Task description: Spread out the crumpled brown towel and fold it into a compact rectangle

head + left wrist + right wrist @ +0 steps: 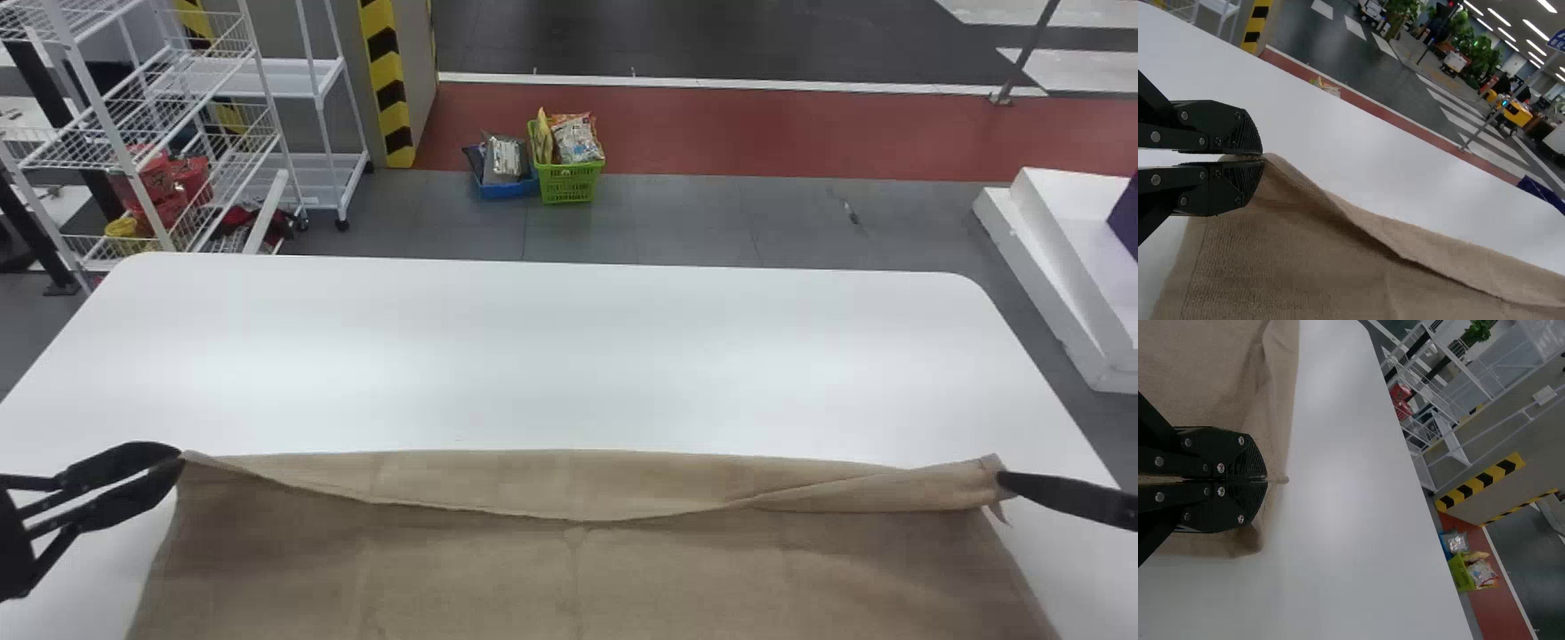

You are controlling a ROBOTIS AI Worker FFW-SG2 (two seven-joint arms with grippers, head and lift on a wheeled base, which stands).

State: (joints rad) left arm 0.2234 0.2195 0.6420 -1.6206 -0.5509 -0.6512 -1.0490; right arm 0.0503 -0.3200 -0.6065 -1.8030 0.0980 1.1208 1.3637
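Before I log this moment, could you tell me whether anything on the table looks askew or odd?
The towel looks uneven: its turned-over far strip twists toward the right pincer, where a small tip pokes out.

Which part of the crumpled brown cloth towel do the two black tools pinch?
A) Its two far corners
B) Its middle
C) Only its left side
A: the left tool and right tool grip opposite ends of the brown towel's far edge.
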